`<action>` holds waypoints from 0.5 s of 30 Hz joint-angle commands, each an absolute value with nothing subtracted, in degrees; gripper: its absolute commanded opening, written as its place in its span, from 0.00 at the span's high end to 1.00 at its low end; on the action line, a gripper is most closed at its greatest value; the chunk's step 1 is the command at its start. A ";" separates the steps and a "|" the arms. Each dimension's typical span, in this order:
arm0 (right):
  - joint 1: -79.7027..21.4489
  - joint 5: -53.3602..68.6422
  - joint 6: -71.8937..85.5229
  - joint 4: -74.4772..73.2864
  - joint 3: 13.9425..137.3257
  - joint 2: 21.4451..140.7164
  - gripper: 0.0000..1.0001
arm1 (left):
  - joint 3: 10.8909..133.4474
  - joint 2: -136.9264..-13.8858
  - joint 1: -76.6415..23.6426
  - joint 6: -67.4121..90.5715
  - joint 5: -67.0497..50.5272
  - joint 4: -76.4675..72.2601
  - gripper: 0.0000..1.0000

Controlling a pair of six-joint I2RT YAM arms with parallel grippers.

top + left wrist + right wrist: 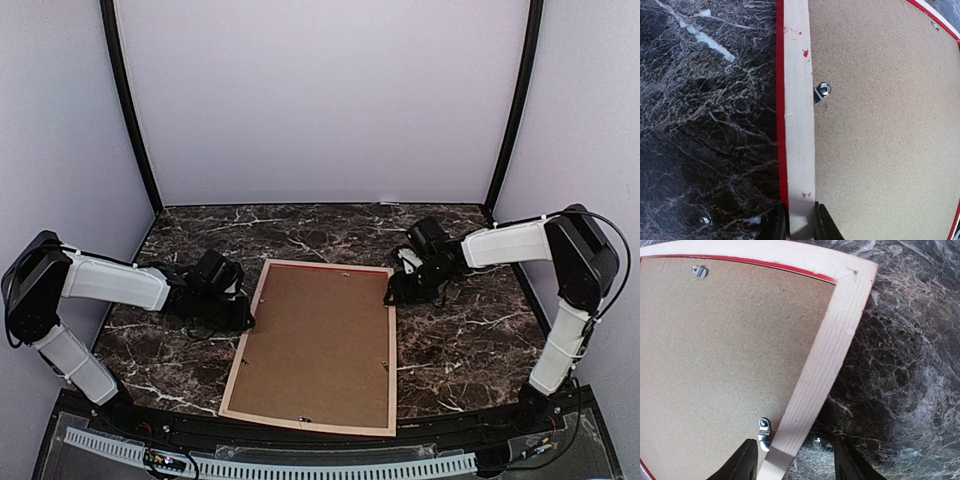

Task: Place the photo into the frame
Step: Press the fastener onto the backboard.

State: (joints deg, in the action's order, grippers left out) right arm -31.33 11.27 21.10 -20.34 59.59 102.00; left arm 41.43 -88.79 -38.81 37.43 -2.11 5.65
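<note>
The frame lies face down on the marble table, its pale wood back up and a thin red edge showing. A brown backing board fills it. The photo is hidden. My left gripper is shut on the frame's left rail, one finger on each side. My right gripper is open and straddles the right rail near the far right corner. In the right wrist view the gripper has one finger over the board and the other over the table, neither touching the rail.
Small metal turn clips sit along the inner edge of the rails, over the backing board. Dark marble table surrounds the frame. Booth walls close in the back and both sides.
</note>
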 commanded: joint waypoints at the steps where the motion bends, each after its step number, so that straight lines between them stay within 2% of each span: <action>1: -32.20 8.95 19.60 -22.00 62.26 103.49 0.49 | 39.89 -87.71 -39.05 39.56 -4.32 7.88 1.00; 15: -33.74 6.15 17.46 -25.83 65.55 106.19 0.55 | 40.29 -88.19 -39.07 38.99 -4.75 7.89 1.00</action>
